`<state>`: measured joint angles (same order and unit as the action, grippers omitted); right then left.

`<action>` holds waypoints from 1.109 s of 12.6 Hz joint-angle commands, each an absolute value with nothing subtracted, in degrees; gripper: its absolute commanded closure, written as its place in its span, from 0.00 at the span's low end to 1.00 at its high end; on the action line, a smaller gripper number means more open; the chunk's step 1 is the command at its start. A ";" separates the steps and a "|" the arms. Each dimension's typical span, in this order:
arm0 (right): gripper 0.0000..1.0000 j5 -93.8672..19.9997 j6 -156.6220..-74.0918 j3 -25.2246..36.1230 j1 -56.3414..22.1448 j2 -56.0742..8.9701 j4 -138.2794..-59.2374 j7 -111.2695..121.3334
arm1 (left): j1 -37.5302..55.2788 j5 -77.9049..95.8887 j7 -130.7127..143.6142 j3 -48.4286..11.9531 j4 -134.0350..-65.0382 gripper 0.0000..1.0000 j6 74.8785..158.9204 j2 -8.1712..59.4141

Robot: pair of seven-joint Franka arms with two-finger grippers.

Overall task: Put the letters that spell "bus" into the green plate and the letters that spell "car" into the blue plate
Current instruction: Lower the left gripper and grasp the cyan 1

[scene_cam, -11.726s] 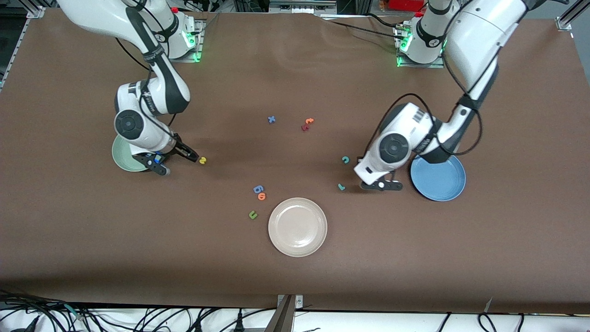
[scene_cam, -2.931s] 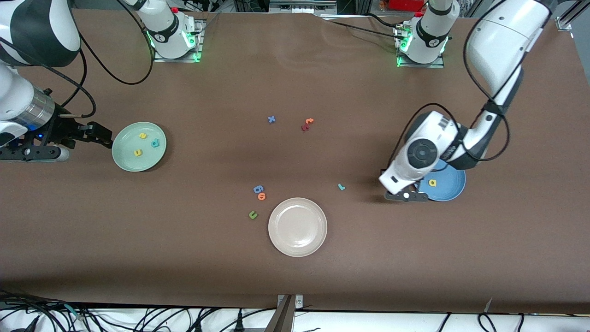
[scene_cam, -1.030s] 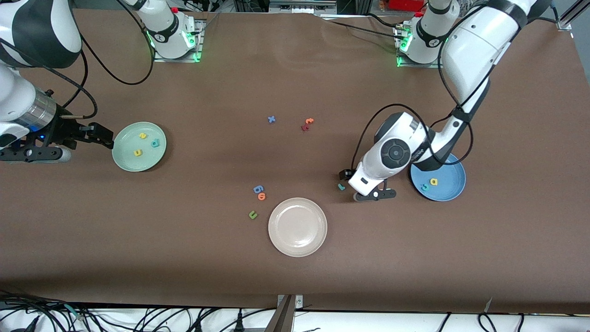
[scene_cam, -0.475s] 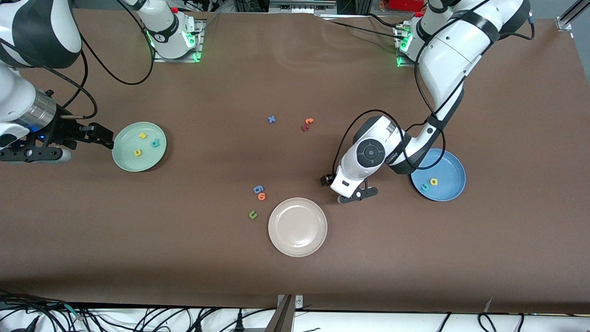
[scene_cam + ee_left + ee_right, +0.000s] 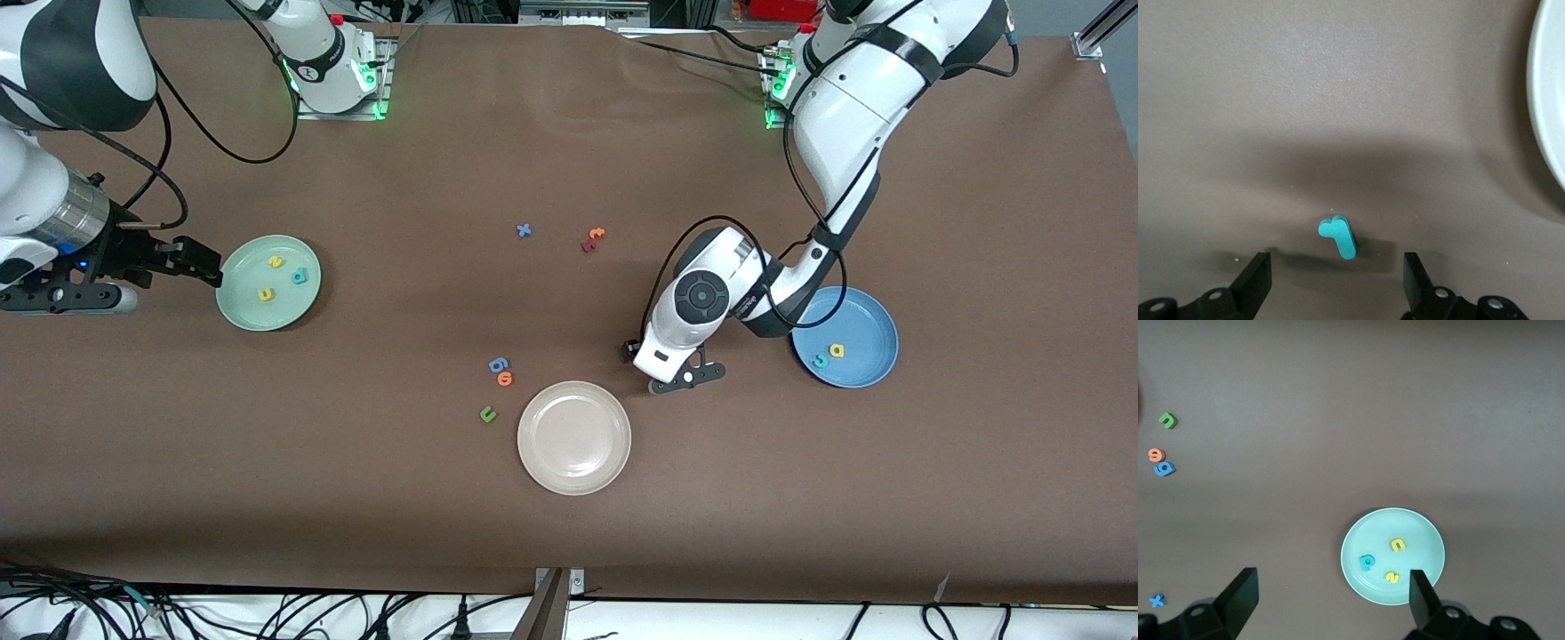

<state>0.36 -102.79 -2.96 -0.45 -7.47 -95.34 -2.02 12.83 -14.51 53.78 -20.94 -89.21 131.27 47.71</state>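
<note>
The teal "r" (image 5: 1339, 235) lies flat on the brown table (image 5: 569, 160), between the beige plate (image 5: 574, 437) and the blue plate (image 5: 845, 337). In the front view the left arm hides it; the left wrist view shows it between the two spread fingers of the left gripper (image 5: 1337, 283), touching neither. That gripper (image 5: 642, 348) is low over the table with its jaws apart and nothing in them, at about one o'clock from the beige plate.

The blue plate, toward the left arm's end of the table, holds the yellow "a" (image 5: 836, 351) and the teal "c" (image 5: 820, 361), close beside each other. The green plate (image 5: 268, 283), toward the right arm's end, holds the yellow "s" (image 5: 276, 262), the teal "b" (image 5: 300, 276) and the yellow "u" (image 5: 265, 294); the right wrist view shows all three apart from one another inside the rim.

The right gripper (image 5: 189, 259) hovers at the green plate's nine o'clock edge, jaws wide and empty; that arm waits.

Loose on the table at about ten o'clock from the beige plate are a blue "g" (image 5: 498, 364) touching an orange "e" (image 5: 505, 379), and a green "u" (image 5: 487, 413) nearer to the front camera. Farther from the camera lie a blue "x" (image 5: 524, 230) and a pair of red and orange letters (image 5: 592, 239) touching each other.
</note>
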 commanded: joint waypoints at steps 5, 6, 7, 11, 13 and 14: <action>0.00 -0.70 -102.57 -3.34 0.26 -7.82 -94.31 -1.49 | 14.59 -13.97 54.23 -19.78 -87.45 0.40 130.52 48.25; 0.00 -0.70 -102.57 -3.34 0.26 -7.91 -94.31 -1.49 | 14.59 -13.97 54.23 -19.78 -87.45 0.41 130.52 48.25; 0.00 -0.70 -102.57 -3.34 0.26 -7.82 -94.31 -1.49 | 14.59 -13.97 54.23 -19.69 -87.45 0.44 130.52 48.25; 0.00 -0.70 -102.57 -3.34 0.26 -7.91 -94.31 -1.49 | 14.59 -13.97 54.05 -19.25 -87.45 0.55 130.52 48.25; 0.00 -0.79 -102.57 -3.34 0.26 -7.91 -94.31 -1.49 | 14.59 -13.97 53.88 -19.25 -87.45 0.59 130.52 48.25; 0.00 -0.79 -102.57 -3.34 0.26 -7.91 -94.31 -1.49 | 14.59 -13.97 53.88 -19.25 -87.45 0.62 130.52 48.25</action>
<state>0.26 -102.79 -2.95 -0.43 -7.54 -95.33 -2.02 13.62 -14.51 53.79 -20.11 -89.01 131.26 47.71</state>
